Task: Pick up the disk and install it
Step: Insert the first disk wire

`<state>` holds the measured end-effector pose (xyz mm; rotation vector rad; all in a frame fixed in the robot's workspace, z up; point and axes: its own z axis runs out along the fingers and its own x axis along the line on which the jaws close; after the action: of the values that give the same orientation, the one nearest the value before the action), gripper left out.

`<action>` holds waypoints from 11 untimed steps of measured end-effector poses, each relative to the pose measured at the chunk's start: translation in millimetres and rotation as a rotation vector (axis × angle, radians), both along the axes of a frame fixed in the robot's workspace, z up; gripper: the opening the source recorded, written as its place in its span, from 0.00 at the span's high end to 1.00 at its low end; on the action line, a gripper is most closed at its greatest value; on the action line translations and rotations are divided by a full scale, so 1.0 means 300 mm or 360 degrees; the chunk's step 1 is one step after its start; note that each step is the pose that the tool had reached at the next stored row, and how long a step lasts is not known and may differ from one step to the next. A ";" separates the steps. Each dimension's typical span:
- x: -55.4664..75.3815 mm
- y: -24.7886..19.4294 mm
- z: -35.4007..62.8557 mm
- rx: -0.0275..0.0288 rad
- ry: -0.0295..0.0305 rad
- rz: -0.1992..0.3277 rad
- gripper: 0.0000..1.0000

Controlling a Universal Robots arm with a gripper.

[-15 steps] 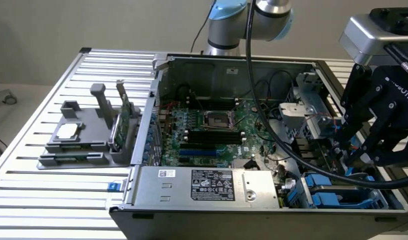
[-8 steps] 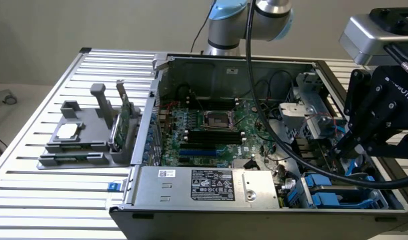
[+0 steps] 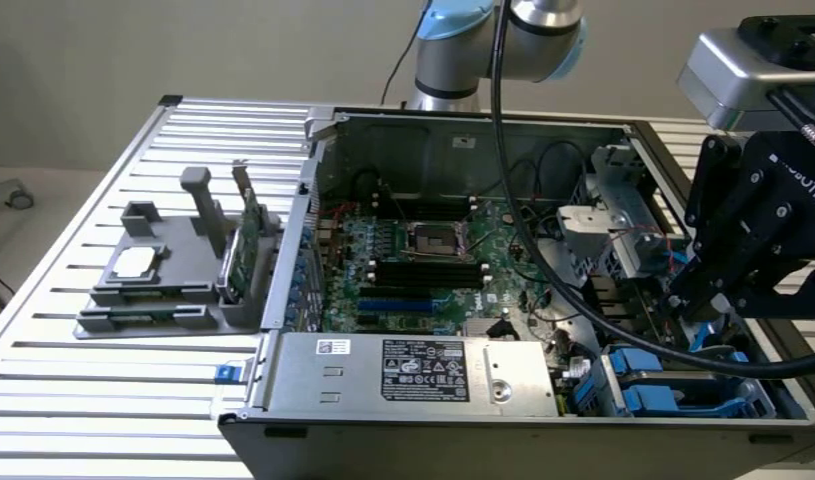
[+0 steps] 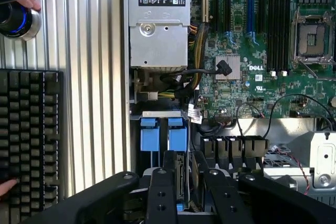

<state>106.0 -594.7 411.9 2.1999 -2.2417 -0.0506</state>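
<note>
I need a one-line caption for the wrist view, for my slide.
The gripper holds the disk on edge near the blue carriers, beside the motherboard.

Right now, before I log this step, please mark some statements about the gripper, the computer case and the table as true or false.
1. The gripper grips the disk edge-on, near the blue drive carriers. True.
2. A cooler covers the CPU socket. False: the socket lies uncovered on the motherboard.
3. The green circuit card stands upright in the grey holder outside the computer case. True.
4. The keyboard lies inside the case. False: it rests on the slatted table beside the case.
</note>
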 end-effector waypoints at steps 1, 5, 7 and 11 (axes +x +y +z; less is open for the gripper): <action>0.000 0.000 0.000 -0.00001 0.00001 0.0000 0.72; 0.000 0.000 0.000 -0.00001 0.00000 0.0000 0.72; 0.000 0.000 0.000 0.00000 0.00000 0.0000 0.72; 0.000 0.000 0.000 0.00002 0.00001 -0.0001 0.72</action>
<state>106.0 -594.7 411.9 2.1989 -2.2428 -0.0508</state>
